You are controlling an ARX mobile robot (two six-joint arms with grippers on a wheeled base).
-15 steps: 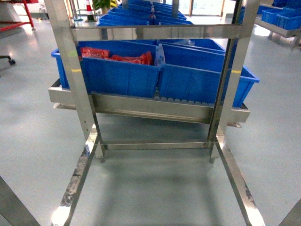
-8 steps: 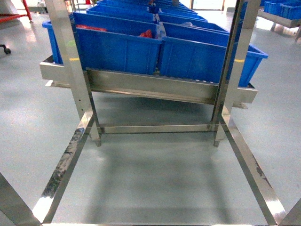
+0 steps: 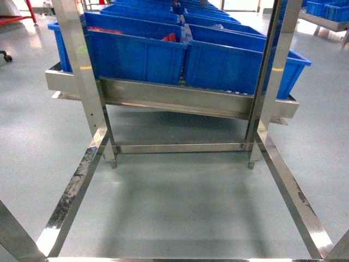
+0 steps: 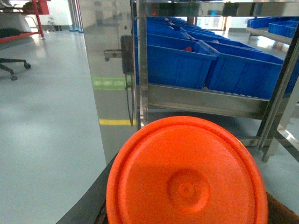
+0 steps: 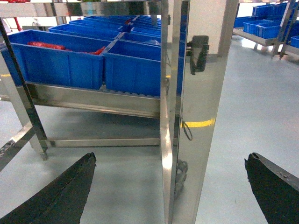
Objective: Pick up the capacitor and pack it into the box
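1. While the head view looks down through a stainless steel rack (image 3: 87, 109), a low steel base behind it carries large blue bins (image 3: 136, 54) side by side, touching, with red packets (image 3: 170, 38) showing in the left one.
2. Grey floor (image 3: 180, 202) lies inside the rack's low frame rails; neither arm shows in this view.
3. From the left wrist camera, a round orange thing, likely the capacitor, fills the lower frame and hides the left pincer, so I cannot tell whether it is released or clenched.
4. From the right wrist camera, the right pincer (image 5: 170, 186) is released: its two dark fingers (image 5: 60, 191) stand far apart at the lower corners, with nothing between them but a mirror-bright rack post (image 5: 187, 116).
5. The box cannot be made out in any view.
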